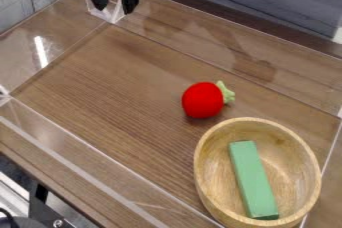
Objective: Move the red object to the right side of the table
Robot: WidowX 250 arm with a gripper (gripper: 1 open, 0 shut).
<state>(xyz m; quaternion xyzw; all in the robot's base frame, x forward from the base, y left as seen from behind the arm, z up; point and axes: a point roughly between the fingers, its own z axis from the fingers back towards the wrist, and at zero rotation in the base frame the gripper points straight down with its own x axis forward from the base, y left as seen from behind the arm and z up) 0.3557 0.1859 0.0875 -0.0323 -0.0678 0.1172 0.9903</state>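
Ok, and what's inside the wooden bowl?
In the wooden bowl: one green rectangular block, lying lengthwise. The bowl floor directly beneath it is covered, so can't be seen.

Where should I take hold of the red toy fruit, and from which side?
Grip the red toy fruit across its round body, probably coming from above. It sits alone on the tabletop, its green leafy stub sticking out sideways. Best keep the fingers off that stub and away from the nearby wooden bowl's rim.

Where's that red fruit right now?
The red fruit sits right of center in the camera view, on the bare tabletop, just above the wooden bowl.
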